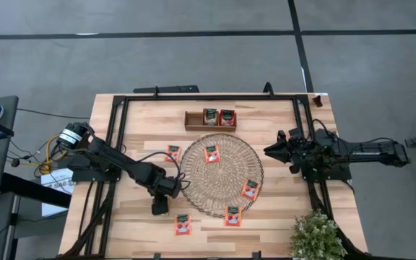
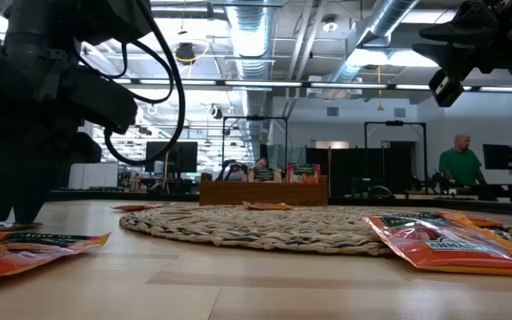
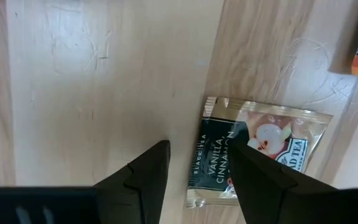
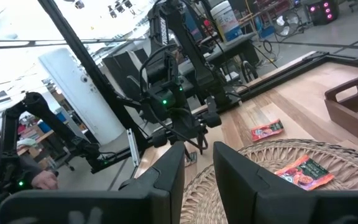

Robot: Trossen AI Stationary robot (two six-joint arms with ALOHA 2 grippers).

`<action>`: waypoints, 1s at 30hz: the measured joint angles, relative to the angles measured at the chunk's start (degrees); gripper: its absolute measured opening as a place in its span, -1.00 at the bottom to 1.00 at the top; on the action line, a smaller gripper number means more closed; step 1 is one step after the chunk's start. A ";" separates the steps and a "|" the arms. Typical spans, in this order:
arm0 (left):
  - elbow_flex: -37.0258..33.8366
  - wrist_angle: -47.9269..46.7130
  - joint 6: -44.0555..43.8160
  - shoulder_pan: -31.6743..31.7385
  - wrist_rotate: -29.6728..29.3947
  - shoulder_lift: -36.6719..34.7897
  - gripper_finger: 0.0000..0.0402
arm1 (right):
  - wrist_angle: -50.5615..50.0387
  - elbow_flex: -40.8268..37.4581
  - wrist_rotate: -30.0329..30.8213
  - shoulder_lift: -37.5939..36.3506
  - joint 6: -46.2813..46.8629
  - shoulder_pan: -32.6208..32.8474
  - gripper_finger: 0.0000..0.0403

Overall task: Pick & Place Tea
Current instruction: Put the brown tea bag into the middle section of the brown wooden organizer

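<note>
Left gripper (image 3: 197, 168) fingers open, empty, one finger partly hiding a tea packet (image 3: 260, 152)'s label.

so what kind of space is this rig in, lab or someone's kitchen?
Looks like an open-plan robotics lab or workshop, not a kitchen: exposed silver ceiling ducts, dark monitors on benches behind the pale wooden table, and another dark robot arm on a stand.

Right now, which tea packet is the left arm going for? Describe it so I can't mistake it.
Start at the round woven mat mid-table and go to its front-left edge, where the left gripper points down at a tan and dark-green tea packet with open jaws. The packet lies right under the gripper's fingers, off the mat near the front edge. A second packet sits near it, farther right against the mat's rim.
</note>
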 joint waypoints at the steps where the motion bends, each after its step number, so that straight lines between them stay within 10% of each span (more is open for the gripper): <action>1: 0.00 0.00 -0.04 -0.08 -0.42 0.00 -0.19 | 0.00 0.00 0.00 0.00 0.00 0.00 -0.61; 30: 0.72 -0.86 -0.17 -4.02 -8.87 0.17 -0.67 | 0.04 0.00 0.02 0.00 0.02 -0.02 -0.61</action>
